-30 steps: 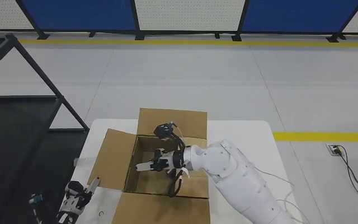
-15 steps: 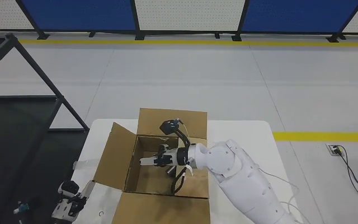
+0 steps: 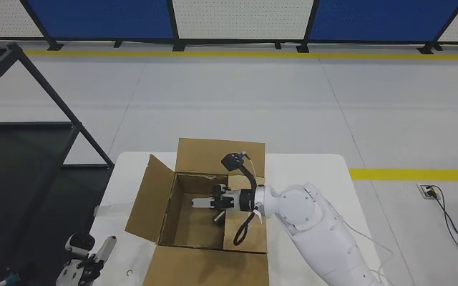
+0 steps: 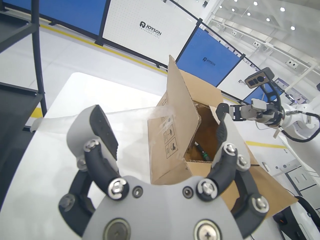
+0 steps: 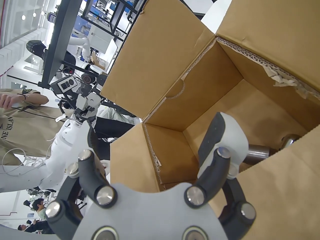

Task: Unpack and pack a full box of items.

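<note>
An open cardboard box (image 3: 187, 223) stands in the middle of the white table (image 3: 308, 168), its left flap (image 3: 149, 196) raised upright. My right gripper (image 3: 202, 204) hangs open over the box's opening, empty; the same gripper (image 5: 155, 126) looks into the box, where a metal cylinder (image 5: 257, 151) lies at the bottom. My left gripper (image 3: 96, 257) is open and empty near the table's front left corner, apart from the box. In its own view, this left gripper (image 4: 160, 111) faces the box (image 4: 175, 131), and a dark item with a green end (image 4: 203, 154) lies inside.
A strip of clear tape (image 4: 100, 117) runs from the raised flap across the table toward its left edge (image 3: 104, 209). A black metal rack (image 3: 43, 143) stands just left of the table. Bare table lies right of the box.
The box's left flap has swung up further. My right gripper drew back to the right over the box. My left gripper pulled away toward the front left corner.
</note>
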Tool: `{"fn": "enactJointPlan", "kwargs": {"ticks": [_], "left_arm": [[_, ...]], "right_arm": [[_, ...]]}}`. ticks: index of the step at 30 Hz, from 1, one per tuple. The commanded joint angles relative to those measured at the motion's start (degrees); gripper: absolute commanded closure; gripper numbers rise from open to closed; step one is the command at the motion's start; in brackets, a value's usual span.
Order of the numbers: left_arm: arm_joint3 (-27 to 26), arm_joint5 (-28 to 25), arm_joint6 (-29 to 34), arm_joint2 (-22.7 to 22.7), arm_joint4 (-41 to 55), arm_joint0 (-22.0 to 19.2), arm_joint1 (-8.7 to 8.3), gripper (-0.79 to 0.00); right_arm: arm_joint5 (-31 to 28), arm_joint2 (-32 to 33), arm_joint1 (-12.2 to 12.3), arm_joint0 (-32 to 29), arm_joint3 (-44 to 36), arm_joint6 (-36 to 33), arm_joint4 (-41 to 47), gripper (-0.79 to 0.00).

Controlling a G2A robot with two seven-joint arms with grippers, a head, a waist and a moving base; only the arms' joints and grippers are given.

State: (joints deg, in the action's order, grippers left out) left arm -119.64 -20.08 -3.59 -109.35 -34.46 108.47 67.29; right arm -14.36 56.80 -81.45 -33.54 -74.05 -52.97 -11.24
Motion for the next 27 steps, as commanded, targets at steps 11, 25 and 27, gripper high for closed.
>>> {"fn": "enactJointPlan", "kwargs": {"ticks": [11,25,27], "left_arm": [[-8.1,-6.7,8.0,-6.4,12.4,0.3,-0.37,-0.785],[-11.0,6.7,43.0,0.6,33.0,-23.3,-4.07,-0.785],[-9.4,9.5,45.7,4.7,32.3,-27.2,-4.4,-0.785]], "right_arm": [[-3.8,5.3,1.7,-3.2,-2.2,-0.9,2.8,-0.785],[-15.3,24.7,6.8,-19.4,-13.3,-7.8,14.8,-0.785],[-15.8,27.6,7.5,-22.4,-15.2,-7.9,15.6,-0.785]]}}
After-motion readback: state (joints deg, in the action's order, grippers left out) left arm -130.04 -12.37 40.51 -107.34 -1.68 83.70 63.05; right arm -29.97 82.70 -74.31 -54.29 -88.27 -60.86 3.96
